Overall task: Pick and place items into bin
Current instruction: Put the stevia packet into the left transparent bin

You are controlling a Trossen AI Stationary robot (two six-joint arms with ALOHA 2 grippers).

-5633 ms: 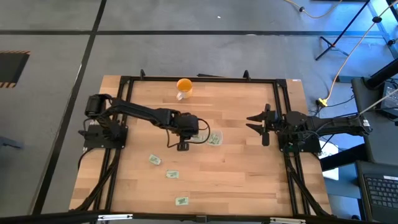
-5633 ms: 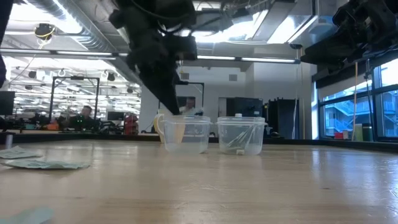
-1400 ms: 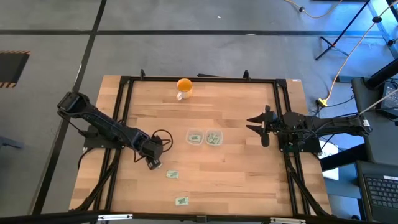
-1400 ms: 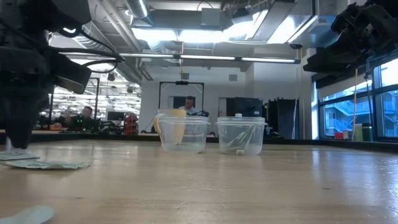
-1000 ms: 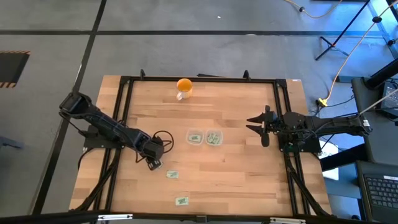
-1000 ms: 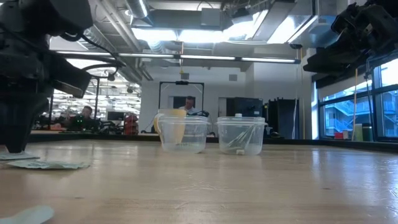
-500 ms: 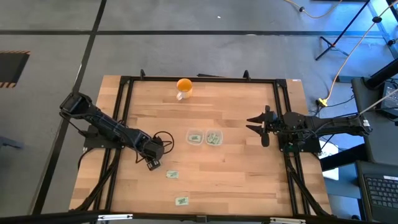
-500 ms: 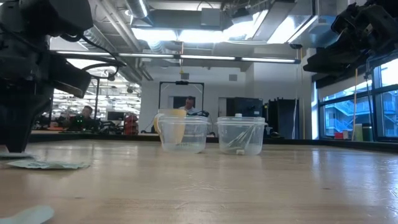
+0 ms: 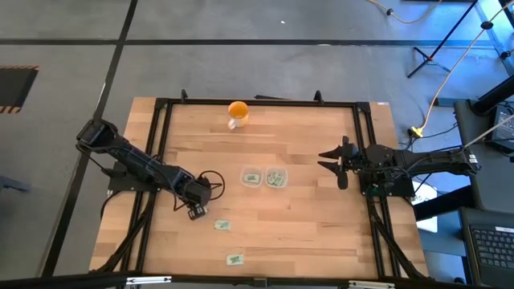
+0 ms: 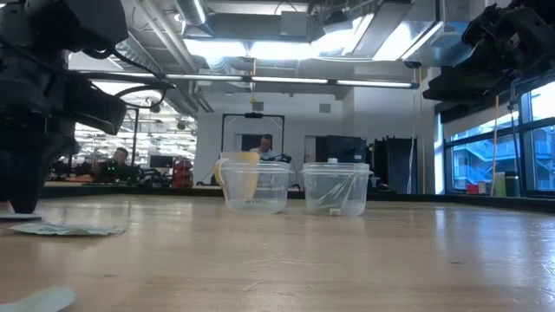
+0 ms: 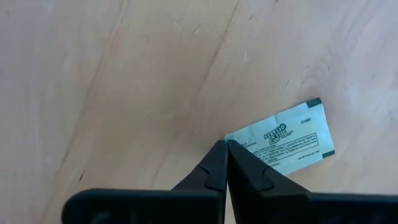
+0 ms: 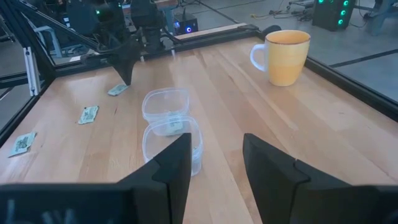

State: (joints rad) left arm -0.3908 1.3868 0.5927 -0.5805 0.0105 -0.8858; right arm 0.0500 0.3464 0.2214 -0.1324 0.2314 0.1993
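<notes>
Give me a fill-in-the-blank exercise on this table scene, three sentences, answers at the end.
1. The left gripper is shut on the edge of a ____.
2. The two clear bins stand side by side, and the cup beyond them is ____ in colour.
3. The right gripper waits over the table's right side with its fingers ____.

Answers: packet; orange; open

Two dark, seemingly matte-black jointed arms; a black cable loops beside the left wrist.
</notes>
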